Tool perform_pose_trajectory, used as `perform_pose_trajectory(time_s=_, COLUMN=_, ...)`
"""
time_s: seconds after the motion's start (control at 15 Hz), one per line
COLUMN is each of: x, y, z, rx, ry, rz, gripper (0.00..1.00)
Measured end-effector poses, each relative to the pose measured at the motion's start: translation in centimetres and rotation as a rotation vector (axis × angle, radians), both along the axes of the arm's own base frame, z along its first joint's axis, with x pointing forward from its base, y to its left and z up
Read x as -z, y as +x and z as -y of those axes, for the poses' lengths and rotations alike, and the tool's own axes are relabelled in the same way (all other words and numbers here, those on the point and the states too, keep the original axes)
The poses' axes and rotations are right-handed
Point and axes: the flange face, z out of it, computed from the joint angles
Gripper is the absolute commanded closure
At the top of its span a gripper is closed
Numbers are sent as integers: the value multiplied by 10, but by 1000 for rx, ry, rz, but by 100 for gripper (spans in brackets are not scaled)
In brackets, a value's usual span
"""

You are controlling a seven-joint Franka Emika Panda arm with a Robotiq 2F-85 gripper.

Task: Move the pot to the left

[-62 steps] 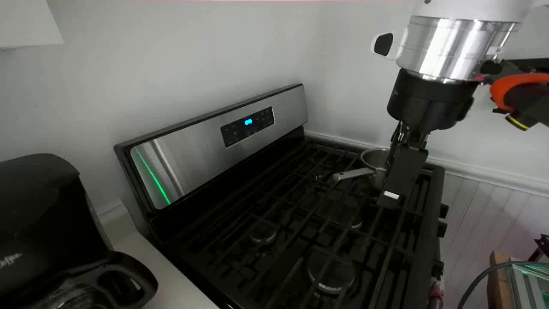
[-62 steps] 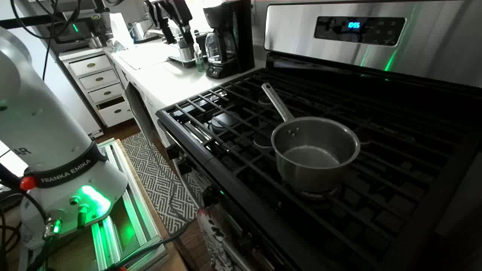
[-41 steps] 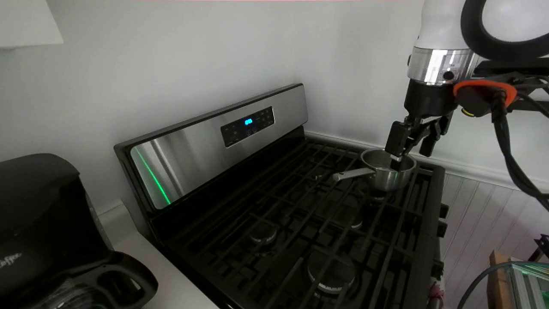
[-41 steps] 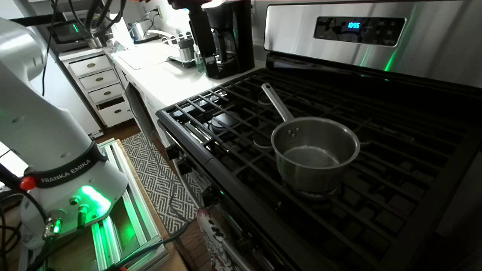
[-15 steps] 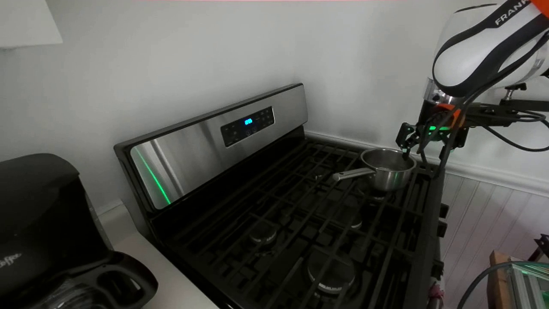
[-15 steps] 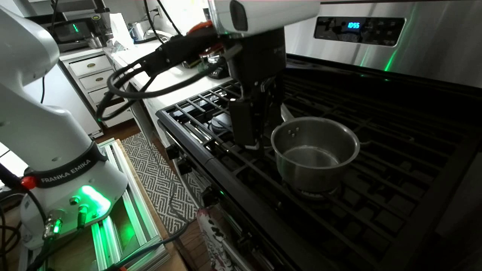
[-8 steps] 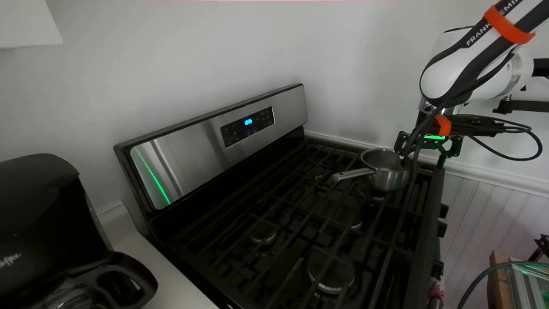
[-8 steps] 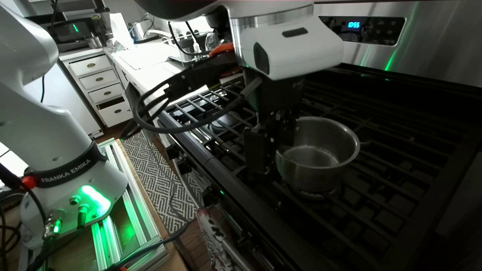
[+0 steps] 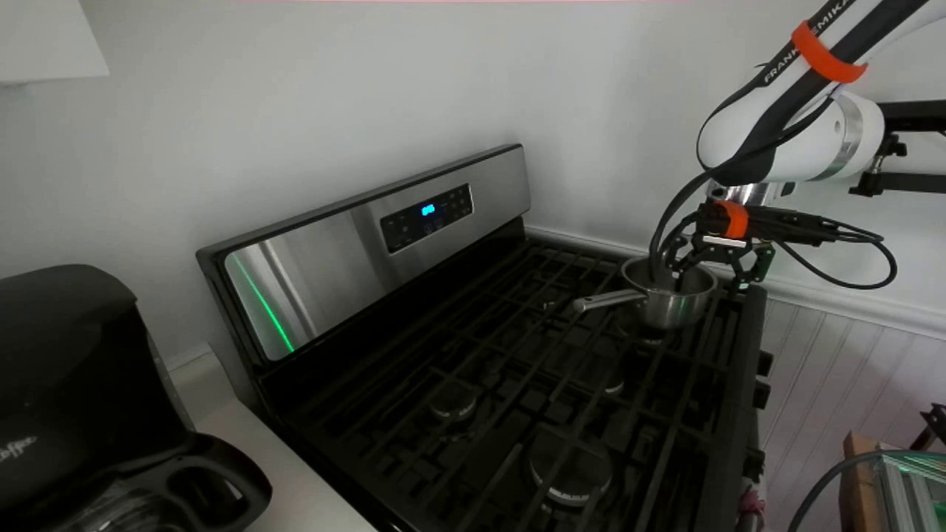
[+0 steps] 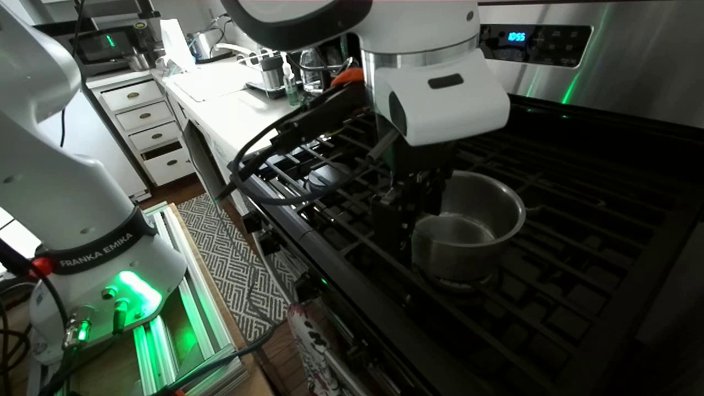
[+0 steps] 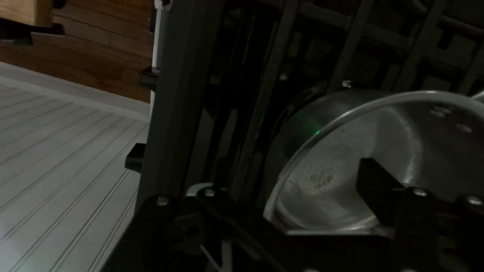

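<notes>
The pot (image 9: 669, 310) is a shiny silver saucepan standing upright on the stove grate; it shows in both exterior views (image 10: 467, 261). Its long handle (image 9: 610, 299) points away from my gripper in an exterior view and is hidden behind the arm in an exterior view. My gripper (image 9: 708, 284) is open and points down at the pot's rim, also in an exterior view (image 10: 410, 223). In the wrist view, one finger of the gripper (image 11: 293, 189) is over the pot's inside (image 11: 332, 151) and the other is outside the wall. I cannot tell whether either finger touches it.
The black stove grate (image 9: 517, 369) spreads around the pot, with burners beside it. The stove's back panel (image 9: 332, 258) rises behind. A wall (image 9: 628, 148) stands close to the pot's side. A coffee maker (image 9: 74, 369) stands on the counter beyond the stove's other end.
My gripper has come across from the coffee maker's side, turned, and lowered to the pot's rim. In the last half second it has moved further over the pot. The pot has not moved.
</notes>
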Motion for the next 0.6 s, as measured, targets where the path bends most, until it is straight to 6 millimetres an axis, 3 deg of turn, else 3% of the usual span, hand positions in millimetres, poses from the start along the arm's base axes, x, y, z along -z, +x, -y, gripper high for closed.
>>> perform_pose_trajectory(time_s=0.47, x=7, y=3, z=4, rx=27, ry=22, rz=8, gripper=94)
perform_pose_trajectory(time_s=0.6, x=7, y=2, z=6, rx=30, ry=23, rz=10, gripper=100)
